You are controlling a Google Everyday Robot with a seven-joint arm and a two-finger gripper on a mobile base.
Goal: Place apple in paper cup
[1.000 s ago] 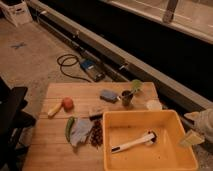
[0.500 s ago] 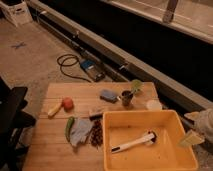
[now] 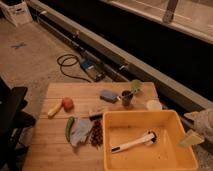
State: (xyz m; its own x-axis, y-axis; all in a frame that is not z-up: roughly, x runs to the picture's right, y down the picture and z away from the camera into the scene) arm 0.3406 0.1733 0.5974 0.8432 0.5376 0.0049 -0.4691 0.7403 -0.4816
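One gripper (image 3: 192, 138), apparently at right edge, beside bin (image 3: 145, 114)

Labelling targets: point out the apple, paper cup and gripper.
Small round red-orange apple (image 3: 68, 103), camera view, skin's middle.
Short white paper cup (image 3: 154, 107), camera view, front wall.
The gripper (image 3: 192, 137), camera view, right edge: its lower end.

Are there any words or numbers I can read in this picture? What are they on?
No text can be read anywhere.
Nothing is written on the apple, the paper cup, the yellow bin or the wooden table.
The blue box on the floor is too blurred to tell whether it has a label.
The gripper, at the right edge beside the bin, shows no writing.
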